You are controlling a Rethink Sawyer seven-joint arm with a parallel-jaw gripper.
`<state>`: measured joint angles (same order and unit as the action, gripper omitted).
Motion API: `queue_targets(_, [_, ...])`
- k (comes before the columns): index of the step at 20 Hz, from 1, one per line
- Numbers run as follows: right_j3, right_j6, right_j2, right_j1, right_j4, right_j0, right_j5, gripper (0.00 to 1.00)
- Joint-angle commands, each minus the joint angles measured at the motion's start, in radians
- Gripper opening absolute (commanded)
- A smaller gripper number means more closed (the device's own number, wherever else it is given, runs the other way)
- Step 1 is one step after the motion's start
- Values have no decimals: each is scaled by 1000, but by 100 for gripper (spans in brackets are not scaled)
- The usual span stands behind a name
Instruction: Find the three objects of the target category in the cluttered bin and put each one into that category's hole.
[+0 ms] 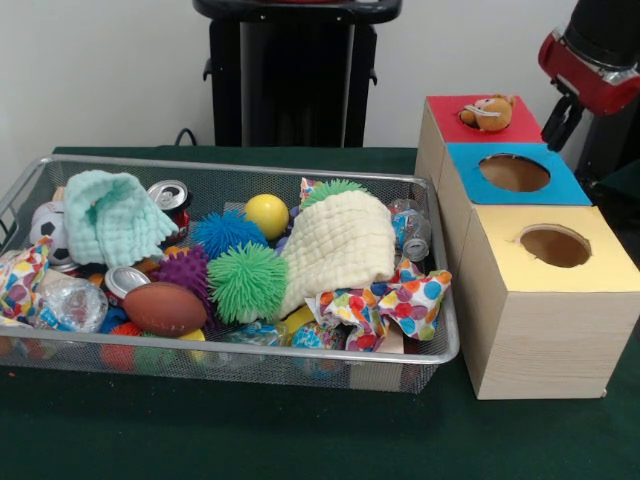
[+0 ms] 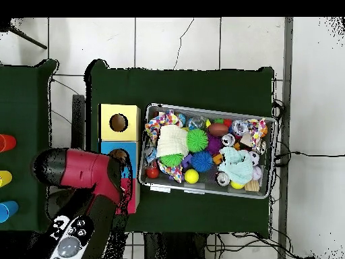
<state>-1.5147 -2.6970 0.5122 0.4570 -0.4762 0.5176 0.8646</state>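
One stuffed toy (image 1: pixel 488 112) sits on the red box (image 1: pixel 440 112), right over that box's hole, neither dropped through nor clear of it as far as I can judge. My arm (image 1: pixel 592 60) hangs just beside it at the far end of the row of boxes; in the front view only its red and black forearm shows at the upper right edge, with a dark part reaching down toward the red box. I can tell from the front view that the gripper is clenched, and that it does not touch the toy.

From above, the arm (image 2: pixel 87 172) lies across the red box and partly over the blue box (image 2: pixel 108 147), with the yellow box (image 2: pixel 131 125) clear.

Everything else to search lies in the wire bin (image 1: pixel 300 362), across the boxes from the arm on the green bench (image 1: pixel 300 435): spiky balls, cloths, cans, a small football. So my next reach goes sideways over the boxes into the bin.
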Motion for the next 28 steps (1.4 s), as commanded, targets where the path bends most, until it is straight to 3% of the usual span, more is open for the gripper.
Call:
queue_targets(1, [-128,-189,-10,77,-2,-13,-22,0])
queue_targets(6, [-134,-177,51,121,53,22,13,0])
queue_targets(14, [-213,-222,28,195,-1,83,44,0])
queue_targets(28, [-362,-132,-1,225,11,45,-108,0])
